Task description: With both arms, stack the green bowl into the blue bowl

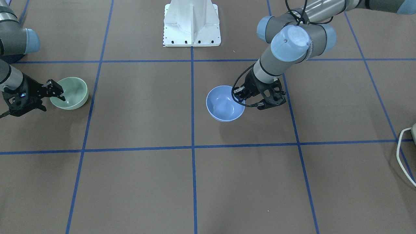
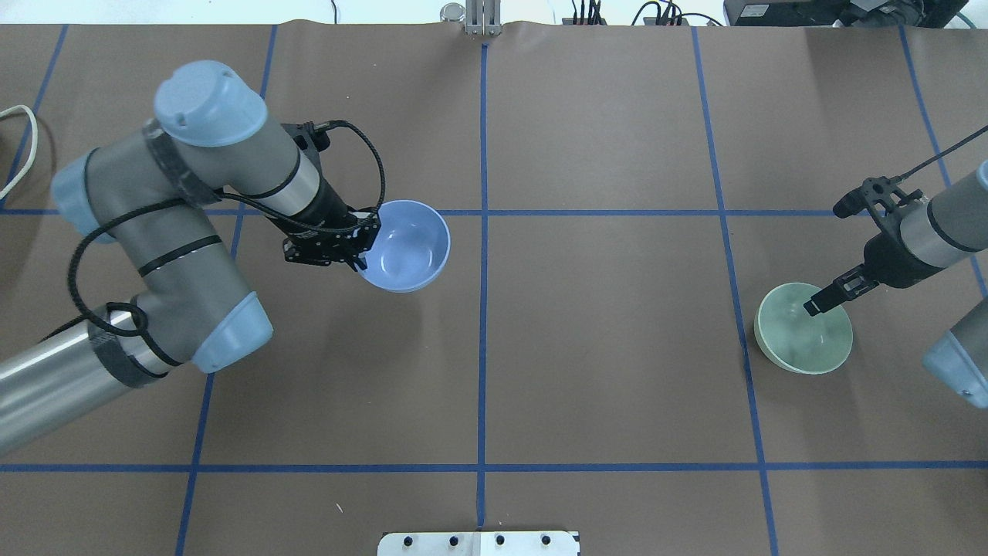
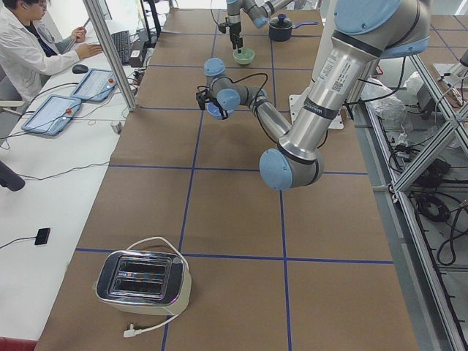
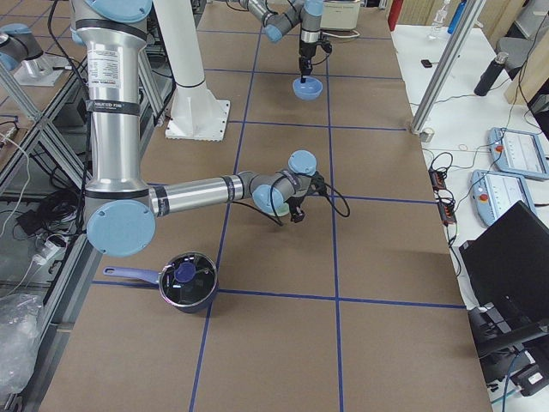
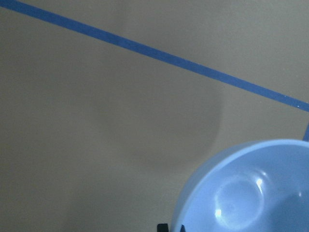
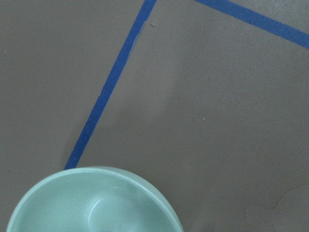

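The periwinkle-blue bowl [image 2: 409, 245] is near the table's middle, on my left arm's side. My left gripper [image 2: 360, 249] is shut on its near rim and holds it a little above the table, with its shadow offset below it [image 1: 225, 105]. The left wrist view shows the bowl [image 5: 251, 193] from above. The pale green bowl [image 2: 803, 332] sits on the table at the far right. My right gripper [image 1: 52, 101] is open and straddles its rim, one finger [image 2: 820, 300] inside the bowl. The green bowl also shows in the right wrist view [image 6: 91, 203].
The white base post [image 1: 191, 22] stands at the robot's edge. A toaster [image 3: 142, 278] sits at the table's left end, and a lidded dark pot [image 4: 186, 281] at the right end. A white cable [image 1: 403, 156] lies at one edge. Blue tape lines grid the brown table.
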Robot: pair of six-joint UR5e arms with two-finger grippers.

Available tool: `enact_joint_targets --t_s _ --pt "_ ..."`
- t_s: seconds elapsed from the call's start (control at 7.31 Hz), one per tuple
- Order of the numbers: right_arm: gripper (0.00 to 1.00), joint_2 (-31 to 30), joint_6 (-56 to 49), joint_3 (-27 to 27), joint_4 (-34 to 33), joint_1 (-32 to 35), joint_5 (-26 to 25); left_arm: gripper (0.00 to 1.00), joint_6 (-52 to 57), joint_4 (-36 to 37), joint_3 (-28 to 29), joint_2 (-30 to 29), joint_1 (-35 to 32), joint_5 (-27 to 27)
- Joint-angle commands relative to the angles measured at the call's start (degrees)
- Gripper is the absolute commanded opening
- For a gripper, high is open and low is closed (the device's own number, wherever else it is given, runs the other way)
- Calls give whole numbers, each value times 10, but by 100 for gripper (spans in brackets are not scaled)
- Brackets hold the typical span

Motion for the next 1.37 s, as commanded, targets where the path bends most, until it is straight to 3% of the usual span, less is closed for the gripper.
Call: enact_joint_targets --t_s 0.0,0.27,0.41,0.96,1.09,1.23 --pt "57 0 0 0 2 0 1 0 -34 -12 57 -57 42 40" --pt "41 1 0 1 2 0 2 0 -41 -50 77 -59 50 40" --pt "25 1 0 1 2 0 3 0 -41 -54 79 -59 50 40" --pt "21 1 0 1 2 0 3 0 -40 -81 95 -59 57 43" --pt "21 1 0 1 2 0 3 8 -38 -84 95 -60 57 43" --pt "20 1 0 1 2 0 3 48 -37 -103 94 -59 56 43"
